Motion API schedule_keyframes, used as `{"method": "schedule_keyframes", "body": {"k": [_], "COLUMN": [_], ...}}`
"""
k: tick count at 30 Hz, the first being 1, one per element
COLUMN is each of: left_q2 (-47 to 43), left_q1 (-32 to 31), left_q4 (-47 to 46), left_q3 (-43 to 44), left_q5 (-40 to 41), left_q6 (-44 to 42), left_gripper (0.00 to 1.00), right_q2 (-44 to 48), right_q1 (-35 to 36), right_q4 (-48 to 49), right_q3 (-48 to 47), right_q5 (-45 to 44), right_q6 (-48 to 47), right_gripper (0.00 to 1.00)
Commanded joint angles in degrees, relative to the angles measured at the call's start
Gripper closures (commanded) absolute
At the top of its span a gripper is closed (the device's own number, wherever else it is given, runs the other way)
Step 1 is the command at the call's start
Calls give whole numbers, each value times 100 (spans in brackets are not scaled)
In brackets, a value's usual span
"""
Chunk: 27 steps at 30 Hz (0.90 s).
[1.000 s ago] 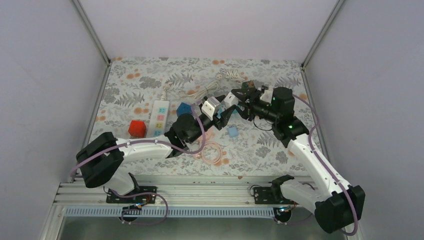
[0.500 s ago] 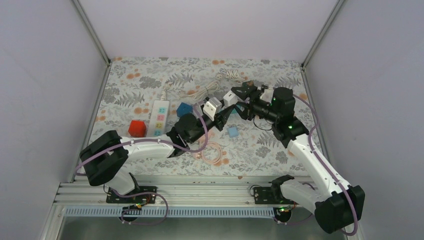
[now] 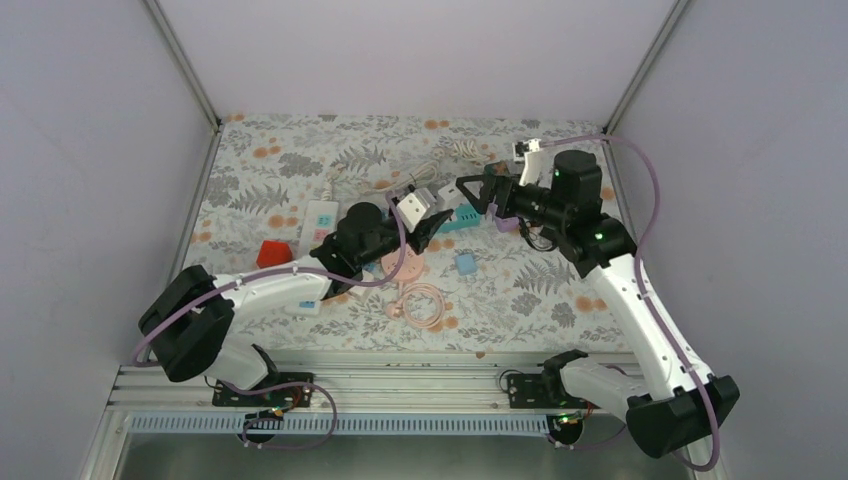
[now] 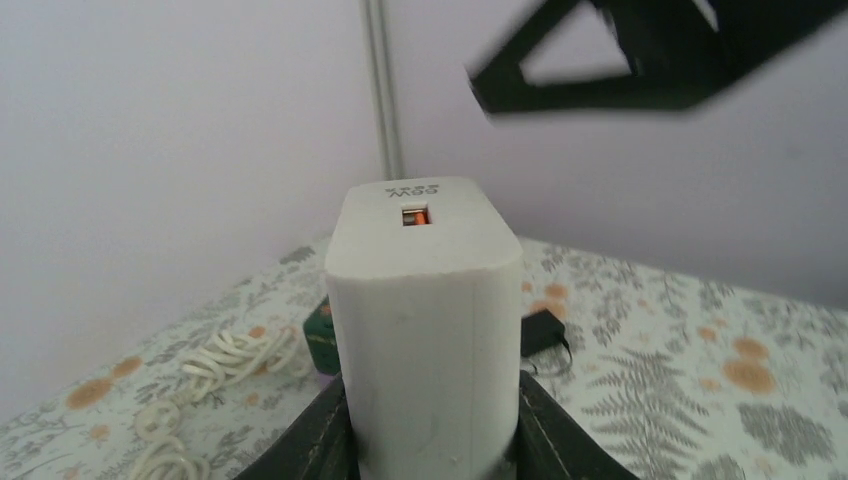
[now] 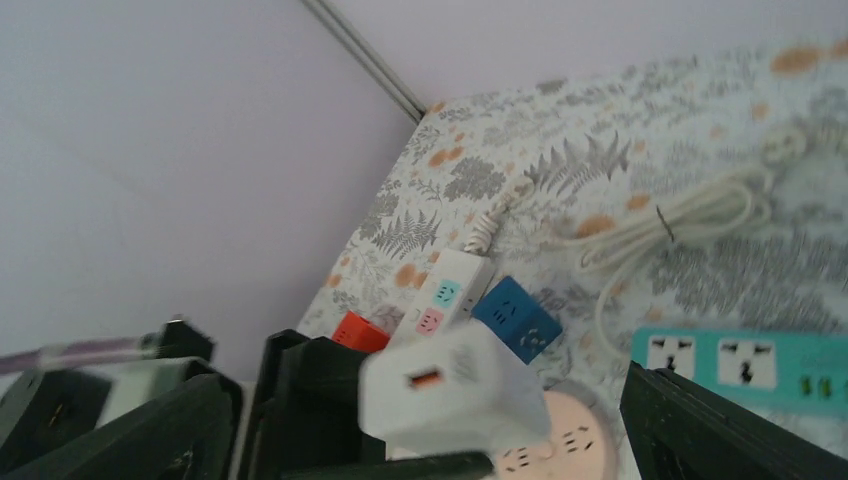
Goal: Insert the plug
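The plug point(image 4: 425, 290) sits clamped in the left pincer point(image 3: 428, 218), clear of the tabletop point(image 3: 290, 150), long axis pointing far-right at the right pincer point(image 3: 468, 195), which stands wide apart and empty above the teal strip point(image 3: 462, 221).

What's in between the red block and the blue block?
The white power strip lies between the red block and the blue block. The right wrist view shows this.
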<state>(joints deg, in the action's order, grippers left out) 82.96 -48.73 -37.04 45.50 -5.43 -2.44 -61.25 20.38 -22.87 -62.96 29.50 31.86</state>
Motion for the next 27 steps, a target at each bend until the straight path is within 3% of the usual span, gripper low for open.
{"method": "schedule_keyframes", "body": {"k": [1, 8, 12, 17, 27], "left_q2": [-35, 73, 142, 197, 255], "left_q1": [21, 55, 70, 82, 83], "left_q4": [885, 1095, 1127, 1150, 1209], "left_q3": [374, 521, 553, 610, 669], "left_q5": [-662, -846, -960, -941, -894], "left_q6": [-607, -817, -863, -903, -952], "left_gripper": [70, 70, 70, 70, 70], "right_q2": [-73, -320, -426, -608, -1039], "right_q1": [-17, 48, 148, 280, 323], "right_q4": [-722, -1133, -1173, -1277, -1349], "right_q3": [-396, -447, -310, -344, -394], "right_q5": [171, -266, -6, 54, -299], "right_q6": [-1990, -2321, -2388, -2360, -2221], "right_gripper": [0, 2, 8, 9, 27]}}
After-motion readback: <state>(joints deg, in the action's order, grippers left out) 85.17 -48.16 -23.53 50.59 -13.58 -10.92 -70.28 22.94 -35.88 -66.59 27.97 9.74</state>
